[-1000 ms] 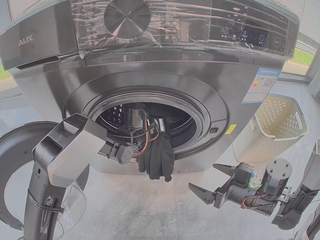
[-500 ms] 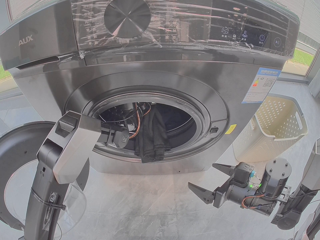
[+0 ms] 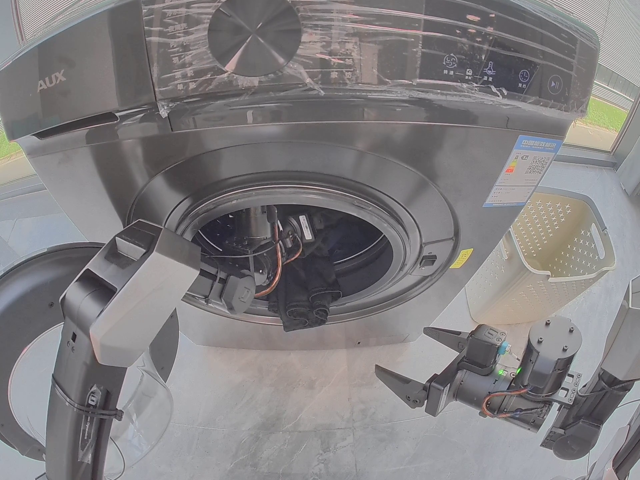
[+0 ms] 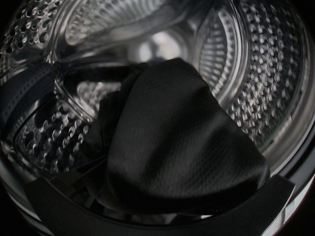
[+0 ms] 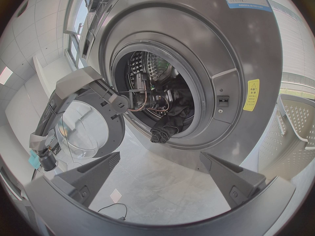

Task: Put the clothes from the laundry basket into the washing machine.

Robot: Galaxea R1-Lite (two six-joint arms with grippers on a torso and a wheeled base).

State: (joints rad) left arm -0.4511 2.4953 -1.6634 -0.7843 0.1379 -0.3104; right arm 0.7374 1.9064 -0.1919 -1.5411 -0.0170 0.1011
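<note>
Pale grey marbled floor [image 3: 280, 408], daylit window [image 3: 603, 123] at the far right, green grass [image 3: 608, 113] beyond it.

pale grey, marble-look floor tiles [image 3: 280, 408] lay in front, with thin joints between them. at the far right a window [image 3: 600, 135] gave onto a strip of green grass [image 3: 605, 113]. a white tiled wall [image 5: 26, 56] rose beyond the floor. a thin dark cable [image 5: 111, 206] looped on the tiles, just beside a small white square [image 5: 115, 195].

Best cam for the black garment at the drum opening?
Right wrist view: black garment lies over the door rim, end hanging outside. Head view shows the same, partly behind the left arm. Left wrist view: close-up fabric in drum.
</note>
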